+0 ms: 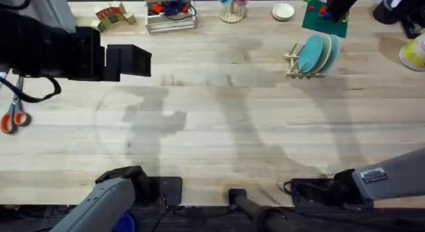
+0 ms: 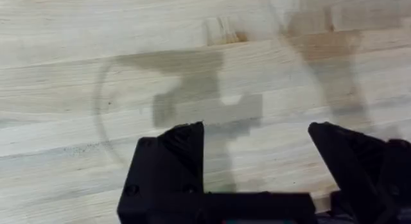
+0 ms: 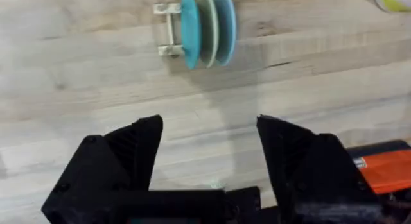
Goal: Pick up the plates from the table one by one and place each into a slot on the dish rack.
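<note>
Both arms (image 1: 106, 195) low, retracted, jaws apart.

A light wood plank table (image 1: 219, 125) with visible grain. Near its far right stands a small wooden dish rack (image 1: 295, 64). Along the far edge sit a wooden crate (image 1: 171, 19) and a green board (image 1: 325, 19). Orange-handled scissors (image 1: 13, 117) lie at left.

Hidden and cut-off parts

The dish rack (image 1: 297, 64) is mostly covered by the standing plates (image 1: 317, 52), so its slots cannot be counted. A dark blurred arm (image 1: 60, 52) hides the counter's (image 1: 219, 125) far left corner. The scissors (image 1: 13, 117) are cut by the edge.
</note>
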Controlling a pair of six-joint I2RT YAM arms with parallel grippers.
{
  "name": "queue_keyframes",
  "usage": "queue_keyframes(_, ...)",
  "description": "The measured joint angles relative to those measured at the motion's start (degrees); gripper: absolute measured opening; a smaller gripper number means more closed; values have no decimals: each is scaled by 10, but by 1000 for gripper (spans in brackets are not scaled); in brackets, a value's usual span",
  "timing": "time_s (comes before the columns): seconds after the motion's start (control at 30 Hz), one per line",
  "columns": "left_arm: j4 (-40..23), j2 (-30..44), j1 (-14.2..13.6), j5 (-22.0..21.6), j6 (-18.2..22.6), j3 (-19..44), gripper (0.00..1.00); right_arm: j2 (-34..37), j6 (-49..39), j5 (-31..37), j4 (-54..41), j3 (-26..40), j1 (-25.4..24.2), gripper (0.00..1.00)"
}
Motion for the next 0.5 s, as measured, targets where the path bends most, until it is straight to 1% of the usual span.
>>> queue_keyframes(0.17, 0, 0, 0, 0, 0, 0, 996, -39, -8, 0, 0, 0, 25, 883)
queue_keyframes(0.33, 0, 0, 0, 0, 0, 0, 996, -87, -12, 0, 0, -3, 37, 883)
queue_keyframes(0.43, 0, 0, 0, 0, 0, 0, 995, -129, -12, 0, 0, -30, 38, 883)
queue_keyframes(0.5, 0, 0, 0, 0, 0, 0, 995, -162, -12, 0, 0, -60, 38, 883)
